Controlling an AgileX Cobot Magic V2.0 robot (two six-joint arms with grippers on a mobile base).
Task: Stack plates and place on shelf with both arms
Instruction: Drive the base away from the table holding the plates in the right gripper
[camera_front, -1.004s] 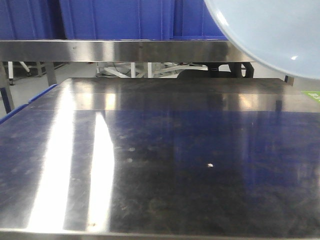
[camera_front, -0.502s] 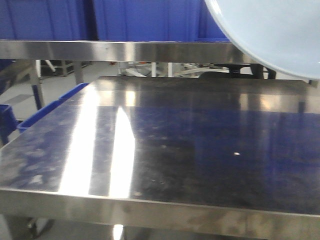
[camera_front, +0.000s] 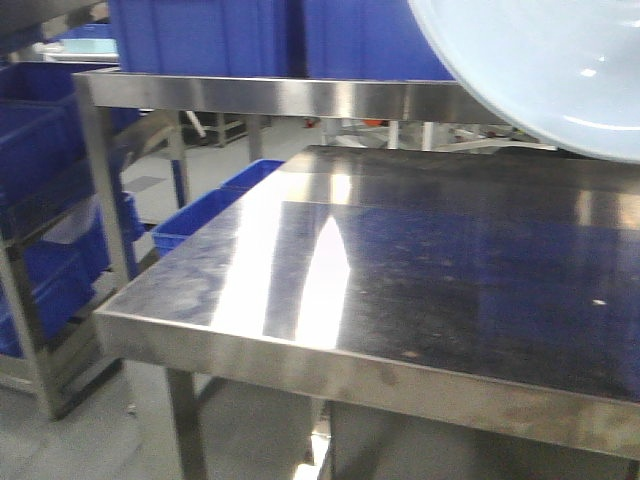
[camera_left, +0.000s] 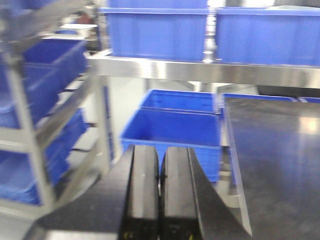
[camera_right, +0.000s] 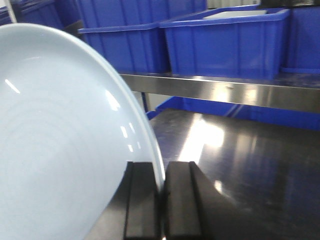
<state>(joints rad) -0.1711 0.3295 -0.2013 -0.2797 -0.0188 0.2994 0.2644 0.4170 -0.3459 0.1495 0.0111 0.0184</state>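
So the plate (camera_right: 60, 140) is held up in the air, clear of the worktop (camera_right: 240, 165), tilted up on edge. It's pinched at its rim by the right hand (camera_right: 162, 172), whose two dark fingers are clamped on either side of the rim. Only one pale blue-white plate can be made out; whether a second one is stacked against it can't be told. From the front view the plate (camera_front: 540, 70) is seen toward the right side of the worktop (camera_front: 450, 260), overlapping the right end of the shelf (camera_front: 300, 97) rail.

The left hand (camera_left: 160, 160) is shut, fingers pressed together with nothing between them. It's hung off the left edge of the worktop (camera_left: 280, 150), pointed at the shelf (camera_left: 200, 71) and the blue crates (camera_left: 172, 130) sat low beside that edge.

More blue crates (camera_right: 225, 40) are lined up on top of the shelf (camera_right: 225, 92), behind the far edge of the worktop. A steel rack (camera_front: 40, 250) loaded with blue crates is parked well off the left edge. A tiny white speck (camera_front: 599, 302) is spotted on the worktop near its right edge, plus a bright streak of glare down the left half.
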